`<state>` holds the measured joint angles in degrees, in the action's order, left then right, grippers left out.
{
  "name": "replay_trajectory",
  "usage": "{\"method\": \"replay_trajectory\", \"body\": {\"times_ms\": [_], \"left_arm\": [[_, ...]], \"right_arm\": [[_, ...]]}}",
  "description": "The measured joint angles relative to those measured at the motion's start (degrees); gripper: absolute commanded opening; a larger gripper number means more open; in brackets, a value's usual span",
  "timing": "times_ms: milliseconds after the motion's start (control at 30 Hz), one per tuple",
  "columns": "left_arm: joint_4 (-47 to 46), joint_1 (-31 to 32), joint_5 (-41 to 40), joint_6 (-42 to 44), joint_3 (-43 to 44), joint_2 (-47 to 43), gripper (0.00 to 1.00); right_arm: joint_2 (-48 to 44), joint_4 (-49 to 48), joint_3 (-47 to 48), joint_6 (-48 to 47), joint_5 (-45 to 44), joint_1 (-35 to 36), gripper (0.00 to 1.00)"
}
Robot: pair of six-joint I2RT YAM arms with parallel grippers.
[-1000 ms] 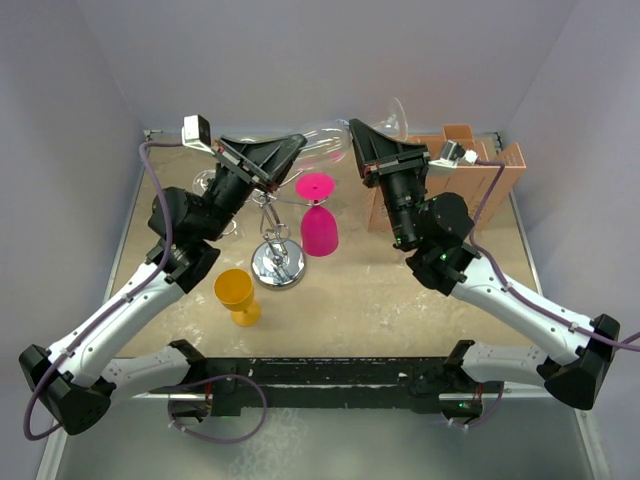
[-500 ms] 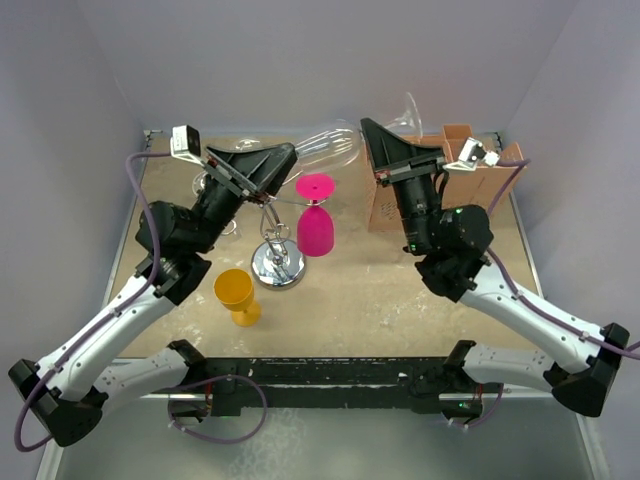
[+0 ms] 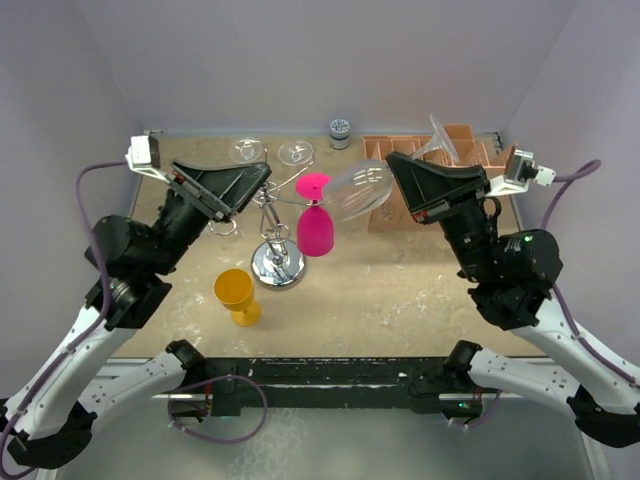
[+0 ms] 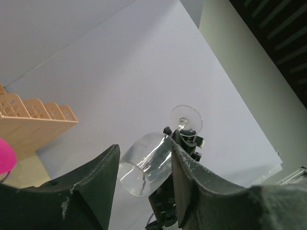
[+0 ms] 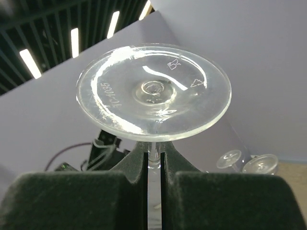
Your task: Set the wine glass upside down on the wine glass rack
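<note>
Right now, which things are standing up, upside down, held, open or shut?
Clear wine glass: tilted in the air, held by its stem.
Right gripper: shut on that glass's stem.
Left gripper: open, empty.
Pink plastic glass: upside down, foot on top.
Yellow goblet: upright on the table.
Shiny silver wire rack: standing upright.

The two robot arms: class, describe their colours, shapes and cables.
The left arm and right arm have white links and black joints. The left gripper and right gripper are black wedges. Purple cables lead to small white cameras at the wrists.
</note>
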<state>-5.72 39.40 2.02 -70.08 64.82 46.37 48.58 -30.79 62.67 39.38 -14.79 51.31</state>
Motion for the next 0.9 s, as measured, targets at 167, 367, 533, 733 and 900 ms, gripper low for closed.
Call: {"method": "replay_trajectory", "body": {"times_ms": [167, 367, 533, 733, 900], "left_arm": [[3.5, 0.0, -0.22, 3.89, 2.1, -3.67, 0.45], [6.51, 0.0, -0.83, 6.16, 3.58, -5.44, 0.46], [13.14, 0.0, -3.82, 8.55, 4.52, -6.19, 0.46], [21.7, 0.0, -10.01, 11.85, 5.25, -10.05, 0.46], [26.99, 0.0, -15.3, 13.81, 6.03, -13.6, 0.47]], "right_arm": [[-5.18, 7.21, -0.81, -8.98, 5.88, 0.0, 0.0], [-7.69, 12.57, -1.22, -19.87, 13.77, 0.0, 0.0], [-6.43, 16.41, -2.56, -24.87, 19.34, 0.0, 0.0], [-1.97, 18.84, -4.66, -28.11, 24.68, 0.0, 0.0], [1.11, 19.08, -7.63, -29.14, 27.43, 0.0, 0.0]]}}
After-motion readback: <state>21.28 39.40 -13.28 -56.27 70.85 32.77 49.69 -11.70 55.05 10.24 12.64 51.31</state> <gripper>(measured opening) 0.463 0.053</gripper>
